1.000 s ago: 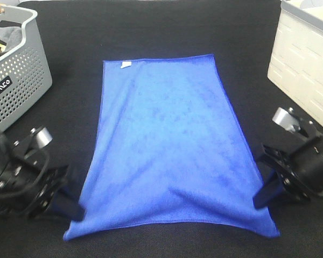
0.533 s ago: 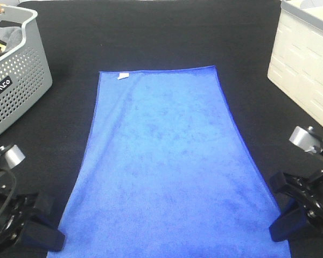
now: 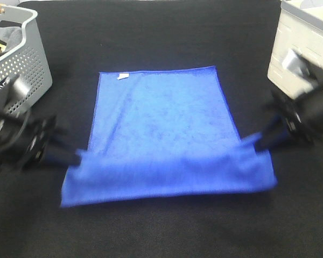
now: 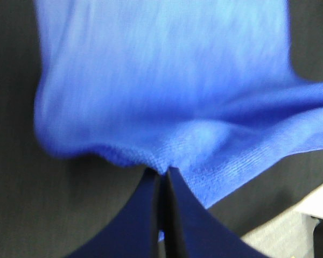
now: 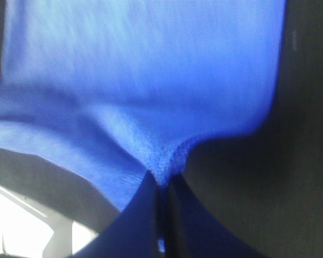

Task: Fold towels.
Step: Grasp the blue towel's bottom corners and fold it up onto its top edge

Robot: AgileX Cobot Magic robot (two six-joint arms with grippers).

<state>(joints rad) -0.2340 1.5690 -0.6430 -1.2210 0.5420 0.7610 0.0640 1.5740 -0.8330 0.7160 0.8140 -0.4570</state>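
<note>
The royal-blue towel point(image 3: 167, 134) lies on the black table, its near end lifted and carried toward the far end, hanging as a sagging band. A small white tag point(image 3: 123, 76) shows at the far left corner. My left gripper point(image 3: 75, 157) is shut on the towel's near left corner; the left wrist view shows the cloth point(image 4: 167, 107) pinched between the closed fingers point(image 4: 145, 215). My right gripper point(image 3: 257, 142) is shut on the near right corner; the right wrist view shows the cloth point(image 5: 151, 97) pinched the same way between its fingers point(image 5: 142, 220).
A perforated grey basket point(image 3: 19, 70) with cloth in it stands at the far left. A white crate point(image 3: 301, 59) stands at the far right, close behind my right arm. Black table surface point(image 3: 161, 231) lies in front of the towel.
Both grippers have lifted the towel's near corners and moved them away from the front edge toward the far end, doubling the towel over itself. The arms are motion-blurred.
</note>
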